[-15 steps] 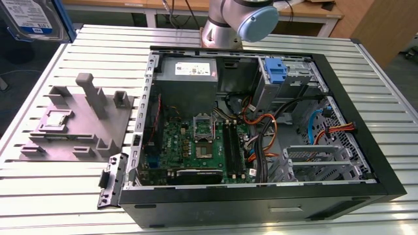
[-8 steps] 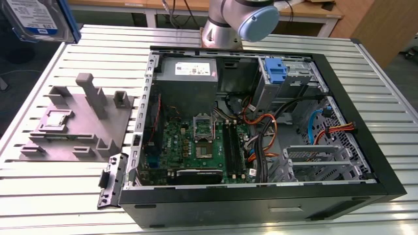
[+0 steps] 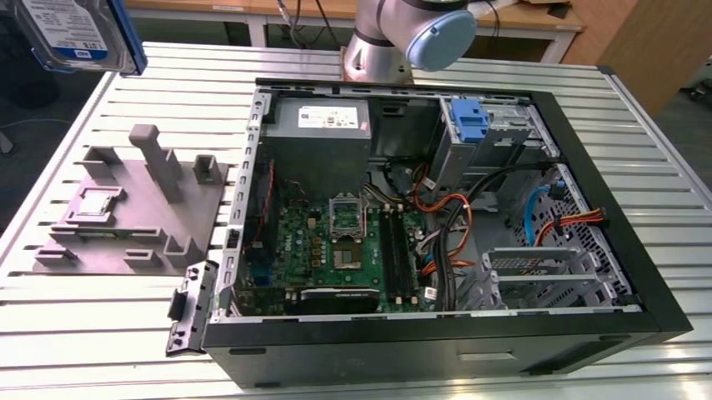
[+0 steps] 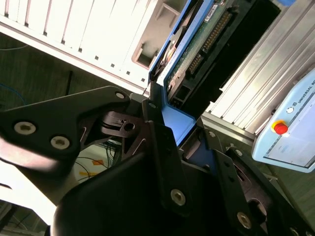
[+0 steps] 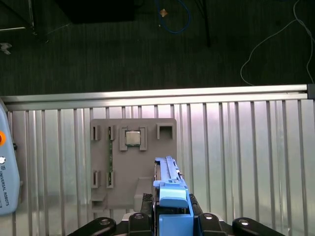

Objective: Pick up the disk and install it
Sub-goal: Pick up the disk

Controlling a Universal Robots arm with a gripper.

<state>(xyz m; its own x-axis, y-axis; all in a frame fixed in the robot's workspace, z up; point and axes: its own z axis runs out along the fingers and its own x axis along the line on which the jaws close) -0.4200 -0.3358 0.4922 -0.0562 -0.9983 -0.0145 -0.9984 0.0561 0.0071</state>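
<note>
A white-and-blue printed label [image 3: 72, 46] covers the flat silver-grey hard drive in a blue plastic bracket [image 3: 78, 25]; its lines are too small to read. The white sticker [image 3: 320, 119] on the large grey metal power-supply box [image 3: 317, 146] is likewise illegible. Dark capital lettering runs along the pale blue-grey control pendant [image 4: 290, 132] [image 5: 7, 167] in both wrist views.

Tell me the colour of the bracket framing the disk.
Blue; the bracket shows best in the first wrist view.
</note>
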